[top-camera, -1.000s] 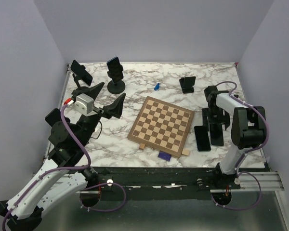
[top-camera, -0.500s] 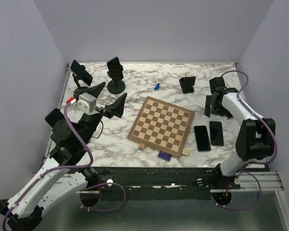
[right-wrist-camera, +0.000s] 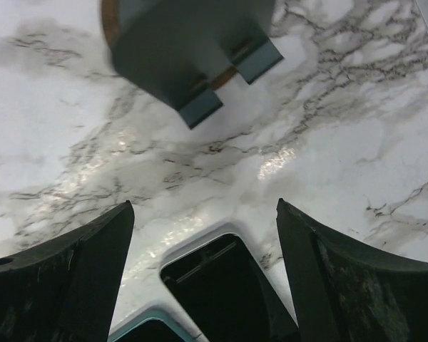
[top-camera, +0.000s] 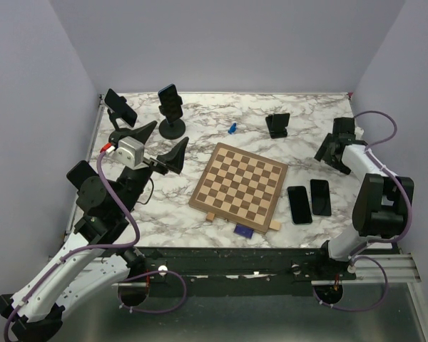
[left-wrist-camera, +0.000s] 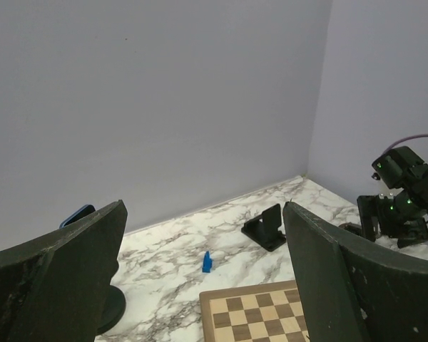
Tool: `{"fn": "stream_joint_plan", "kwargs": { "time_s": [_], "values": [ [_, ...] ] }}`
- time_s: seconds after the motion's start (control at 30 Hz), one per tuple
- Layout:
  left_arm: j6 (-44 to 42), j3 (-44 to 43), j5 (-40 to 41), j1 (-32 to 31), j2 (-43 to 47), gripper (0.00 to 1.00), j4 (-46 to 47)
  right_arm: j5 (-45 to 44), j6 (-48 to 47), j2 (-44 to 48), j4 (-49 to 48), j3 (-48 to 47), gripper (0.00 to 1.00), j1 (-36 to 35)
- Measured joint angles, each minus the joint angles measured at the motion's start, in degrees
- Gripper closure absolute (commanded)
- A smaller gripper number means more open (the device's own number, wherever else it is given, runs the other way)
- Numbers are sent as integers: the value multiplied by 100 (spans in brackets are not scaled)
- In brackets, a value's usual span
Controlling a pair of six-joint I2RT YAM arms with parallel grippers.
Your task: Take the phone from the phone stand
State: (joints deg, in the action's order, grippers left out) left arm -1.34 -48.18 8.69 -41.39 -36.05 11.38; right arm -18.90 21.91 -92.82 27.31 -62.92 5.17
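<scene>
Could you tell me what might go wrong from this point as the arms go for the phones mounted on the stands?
1. The left claw hangs wide open right beside the round-based stand. A skewed approach could tip the stand over with its phone.
2. The right claw hovers open close to the two flat phones. A low sweep back might nudge or drag them across the marble.

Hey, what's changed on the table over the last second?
The right hand rose away from the rightmost flat phone and drew back toward the far right edge, empty. The left hand hardly moved; the chessboard and other flat phone stayed put.
</scene>
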Motion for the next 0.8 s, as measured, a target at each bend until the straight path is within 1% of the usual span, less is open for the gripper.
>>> {"fn": "stream_joint_plan", "kwargs": {
  "time_s": [0.03,0.1,0.13,0.2,0.47,0.53,0.67,0.8],
  "values": [
    [0,0,2,0,0,1,2,63,33,2,-74,116,13,87],
    [0,0,9,0,0,2,7,149,68,0,-149,306,20,234],
    [0,0,9,0,0,1,7,186,79,0,-153,374,23,254],
    [0,0,9,0,0,1,7,273,83,-35,-151,426,26,243],
    [0,0,9,0,-2,1,7,304,48,-378,-24,485,27,219],
    [0,0,9,0,0,2,7,284,46,-452,13,555,36,219],
    [0,0,9,0,-2,1,9,332,26,-479,15,549,47,216],
    [-4,0,11,0,-4,1,9,533,63,-479,24,549,47,216]
  ]
}}
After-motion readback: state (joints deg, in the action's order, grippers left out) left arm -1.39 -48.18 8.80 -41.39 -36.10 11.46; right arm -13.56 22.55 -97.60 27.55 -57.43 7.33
